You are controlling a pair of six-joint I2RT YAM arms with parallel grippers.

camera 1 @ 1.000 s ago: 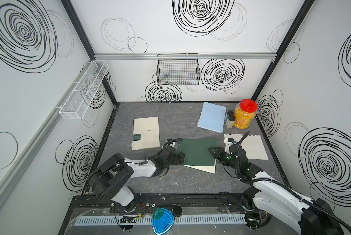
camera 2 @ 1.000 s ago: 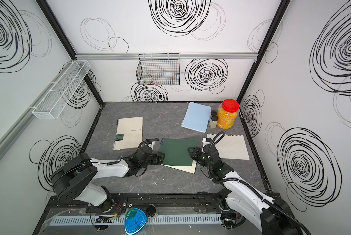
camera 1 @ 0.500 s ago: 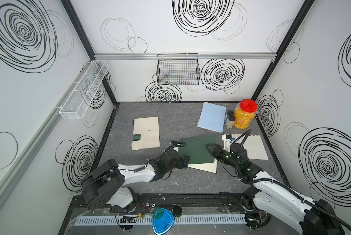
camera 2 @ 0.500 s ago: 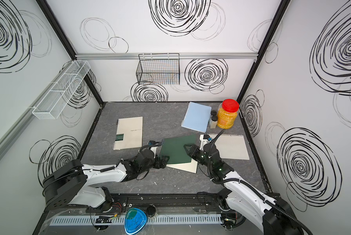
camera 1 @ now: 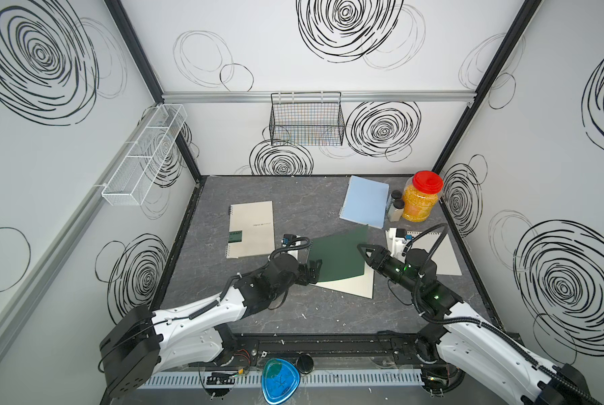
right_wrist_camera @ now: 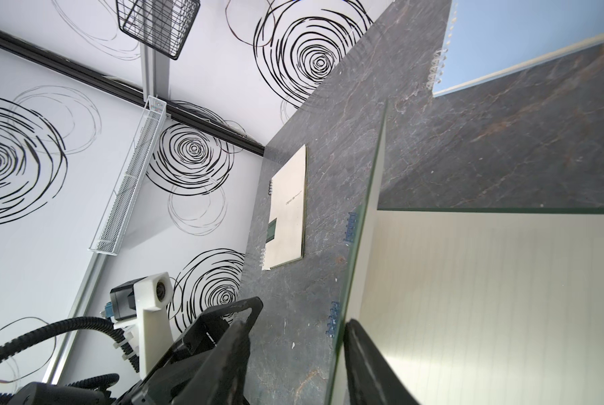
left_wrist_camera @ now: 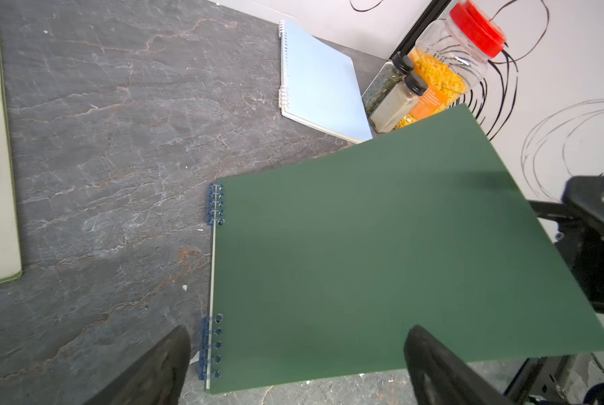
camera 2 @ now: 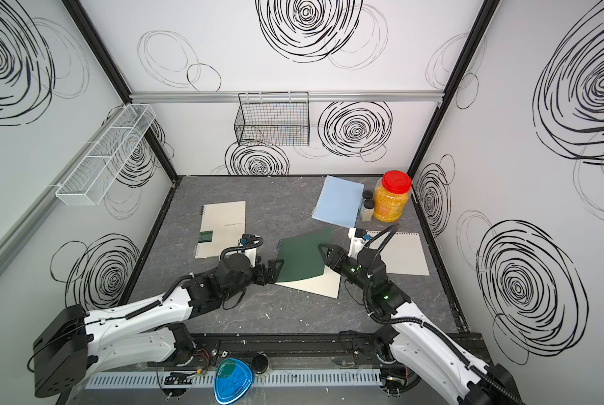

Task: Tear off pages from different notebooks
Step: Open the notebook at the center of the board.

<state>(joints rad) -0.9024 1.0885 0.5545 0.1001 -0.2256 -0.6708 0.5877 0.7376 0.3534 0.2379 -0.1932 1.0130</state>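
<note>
With jaws half apart, the right gripper (camera 1: 365, 252) props up the cover of the dark green notebook (camera 1: 335, 256), the left gripper (camera 1: 314, 270) wide open beside its binding; next, the cover likely needs folding clear.

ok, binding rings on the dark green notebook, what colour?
Blue. The binding rings show best in the left wrist view.

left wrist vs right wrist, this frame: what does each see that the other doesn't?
Left wrist only: the green cover's top face, the red-lidded jar, two spice bottles.
Right wrist only: the lined page under the raised cover, the black wire basket, the white mesh shelf.
Both: the blue binding on the cover's edge, the light blue notebook, the cream notebook, the grey table.
</note>
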